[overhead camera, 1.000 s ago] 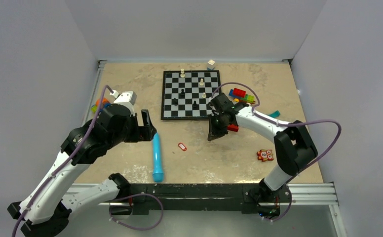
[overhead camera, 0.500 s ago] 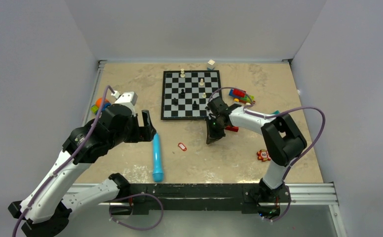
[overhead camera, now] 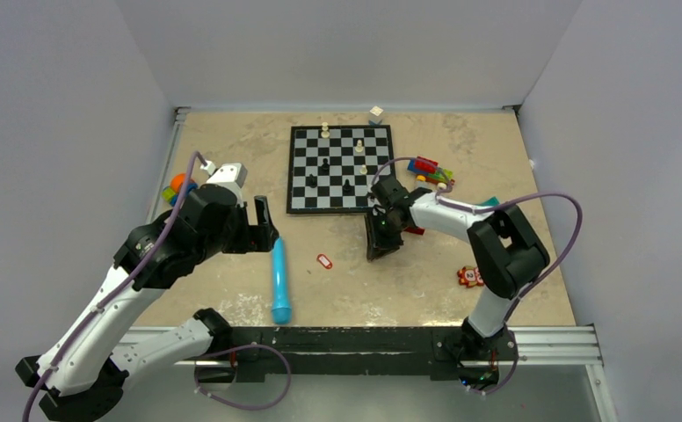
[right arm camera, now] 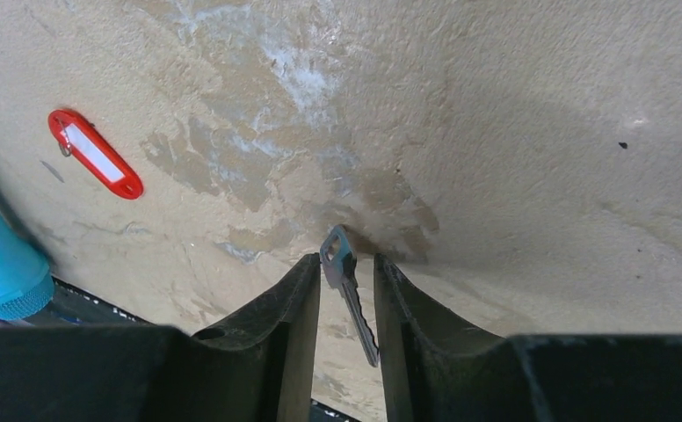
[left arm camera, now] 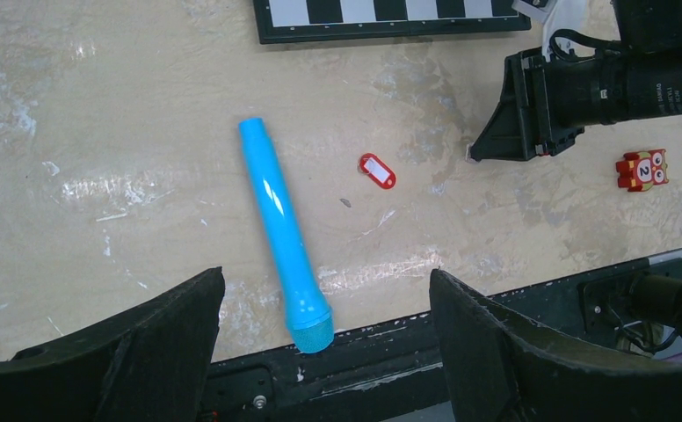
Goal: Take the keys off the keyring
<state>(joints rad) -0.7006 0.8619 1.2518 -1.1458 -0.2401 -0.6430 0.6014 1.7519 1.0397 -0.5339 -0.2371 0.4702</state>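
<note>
Right gripper [right arm camera: 346,264]: key [right arm camera: 337,251] between near-closed jaws, pinched or loose, cannot tell; keyring [right arm camera: 95,154] apart, left of jaws. Left gripper [left arm camera: 324,277] jaws spread wide, blue cylinder [left arm camera: 280,233] beneath gap

Keyring [overhead camera: 323,261] between cylinder [overhead camera: 279,281] and right gripper [overhead camera: 377,253] — chessboard [overhead camera: 339,169] behind.

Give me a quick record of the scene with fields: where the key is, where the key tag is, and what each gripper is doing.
key: silver, between the fingers of the right gripper, not on the ring
keyring: red tag with white label, flat on the table, apart from the key, near the blue cylinder
right gripper: pointing down, fingers narrowly apart either side of the key; grip unclear
left gripper: wide open, holding nothing
</note>
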